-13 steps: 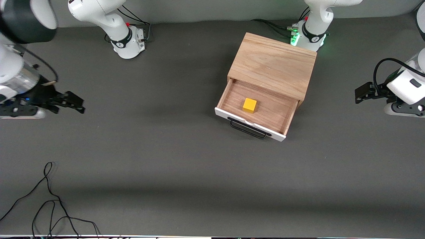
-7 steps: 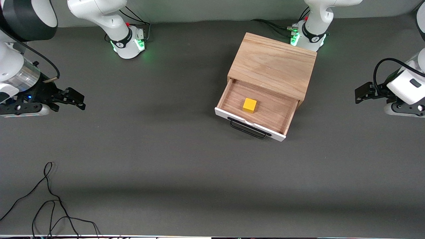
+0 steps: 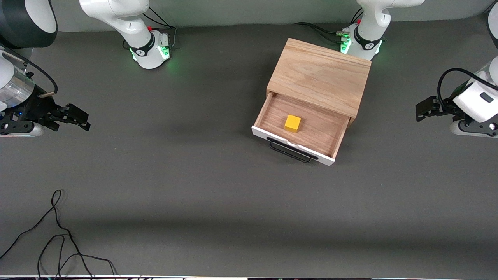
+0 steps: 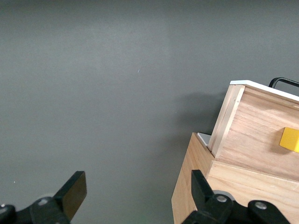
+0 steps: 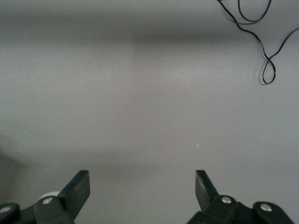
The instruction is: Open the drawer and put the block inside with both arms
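Grey table (image 3: 194, 175): only front view shows whole block (image 3: 292, 123) in drawer (image 3: 301, 128); both pincers gape empty

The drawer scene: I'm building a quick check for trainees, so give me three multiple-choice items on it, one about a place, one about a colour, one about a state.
1. Where is the block?
A. on the cabinet's top
B. in the drawer
C. on the table by the cable

2. What colour is the block?
A. red
B. blue
C. yellow

3. How is the drawer?
A. pulled open
B. shut
C. lifted out of the cabinet

Answers:
1 B: the block sits on the wooden floor of the drawer.
2 C: it shows bright yellow in the front and left wrist views.
3 A: the drawer sticks out of the cabinet, its handle toward the front camera.
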